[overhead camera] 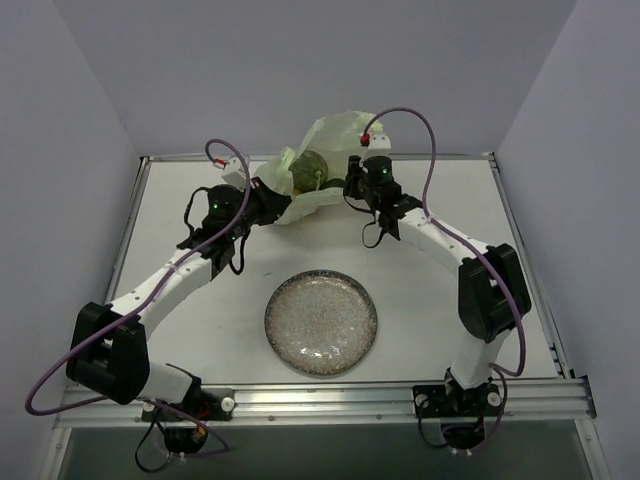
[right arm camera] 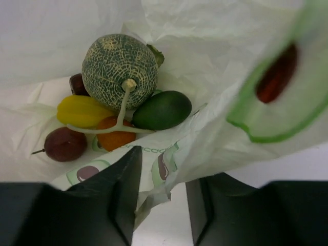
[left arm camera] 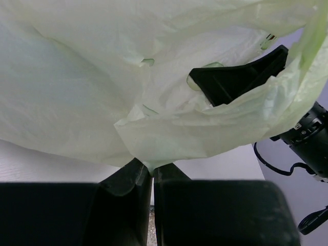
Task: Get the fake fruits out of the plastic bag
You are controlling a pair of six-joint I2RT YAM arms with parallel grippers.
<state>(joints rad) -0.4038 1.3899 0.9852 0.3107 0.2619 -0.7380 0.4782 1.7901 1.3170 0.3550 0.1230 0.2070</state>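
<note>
Item: thin translucent pale green crinkled plastic bag [overhead camera: 335, 135], far end of the tabletop [overhead camera: 215, 330], small plastic fake fruits [right arm camera: 82, 110] inside. Left end effector [left arm camera: 151, 171] pinches the rim. Right end effector [right arm camera: 161, 177] is part-open, with film between its fingers. Likely hazards: film slipping or tearing, large netted green melon [right arm camera: 120, 64] rolling off.

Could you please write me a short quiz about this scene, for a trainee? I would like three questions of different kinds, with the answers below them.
1. True or false: a fruit already lies on the plate.
2. What does the left gripper pinch? A the plate; B the edge of the bag; C nothing.
3. Which is the largest fruit inside the bag?
Key: 1 false, nothing lies on it; 2 B; 3 the melon.
</note>
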